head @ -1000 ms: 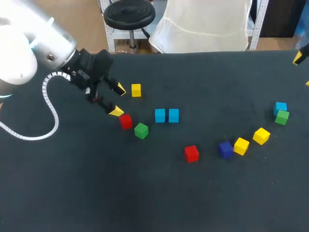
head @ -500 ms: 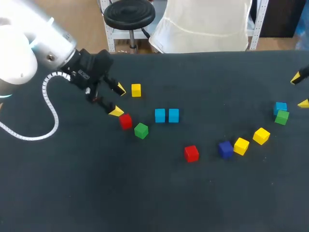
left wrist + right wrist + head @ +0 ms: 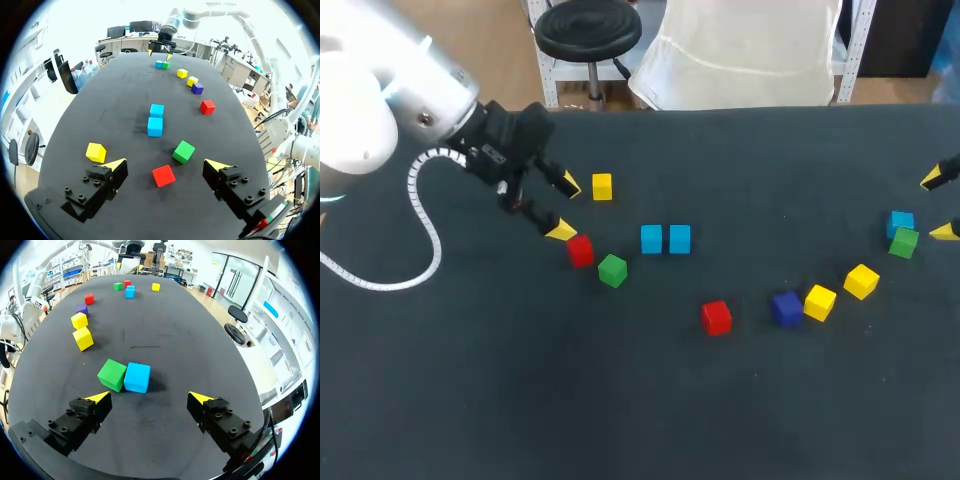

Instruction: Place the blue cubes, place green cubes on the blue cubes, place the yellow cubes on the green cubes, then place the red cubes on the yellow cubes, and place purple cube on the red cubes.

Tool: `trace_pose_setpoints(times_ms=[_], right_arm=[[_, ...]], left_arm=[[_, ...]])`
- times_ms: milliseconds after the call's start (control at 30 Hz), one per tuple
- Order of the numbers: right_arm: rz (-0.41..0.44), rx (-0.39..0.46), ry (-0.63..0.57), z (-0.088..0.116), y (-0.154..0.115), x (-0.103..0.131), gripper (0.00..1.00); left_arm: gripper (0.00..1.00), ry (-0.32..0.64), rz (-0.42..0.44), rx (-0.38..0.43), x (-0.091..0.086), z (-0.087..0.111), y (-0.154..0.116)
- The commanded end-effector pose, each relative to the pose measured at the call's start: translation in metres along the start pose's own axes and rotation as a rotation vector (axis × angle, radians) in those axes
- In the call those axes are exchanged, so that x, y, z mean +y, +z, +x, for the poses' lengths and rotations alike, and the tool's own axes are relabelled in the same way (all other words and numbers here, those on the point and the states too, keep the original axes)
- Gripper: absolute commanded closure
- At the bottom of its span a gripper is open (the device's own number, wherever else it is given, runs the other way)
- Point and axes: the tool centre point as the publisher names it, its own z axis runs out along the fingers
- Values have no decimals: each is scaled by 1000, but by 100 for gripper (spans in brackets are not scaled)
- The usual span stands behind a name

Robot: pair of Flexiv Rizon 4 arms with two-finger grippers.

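- nothing stacked yet: two small light-blue cubes (image 3: pixel 651 238) sit side by side mid-table, the other cubes lie scattered.
- left gripper (image 3: pixel 564 207) open, empty, beside a small red cube (image 3: pixel 580 250).
- right gripper (image 3: pixel 937 206) open, empty, near the third light-blue cube (image 3: pixel 901 221), which touches a small green cube (image 3: pixel 905 243).

I note my right gripper (image 3: pixel 149 398) above the dark tabletop (image 3: pixel 170 330), fingers spread wide and holding nothing. Just ahead of it, a green cube (image 3: pixel 112 375) and a light blue cube (image 3: pixel 137 377) sit side by side, touching. Farther out on the green cube's side, in a row: near yellow cube (image 3: pixel 83 338), second yellow cube (image 3: pixel 79 320), purple cube (image 3: pixel 81 310), red cube (image 3: pixel 89 299). At the far end: far green cube (image 3: pixel 118 286), far red cube (image 3: pixel 127 283), pair of blue cubes (image 3: pixel 130 291), lone yellow cube (image 3: pixel 156 286).
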Motion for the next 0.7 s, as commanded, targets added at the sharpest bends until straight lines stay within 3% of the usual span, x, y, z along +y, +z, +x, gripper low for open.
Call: trace_pose_setpoints(times_ms=[33, 700], right_arm=[[-13, -19, -4, 5, 6, -7, 0], [-37, -60, 0, -7, 22, -3, 0]], left_arm=[[0, 3, -1, -3, 0, 1, 0], [0, 3, -1, -3, 0, 1, 0]])
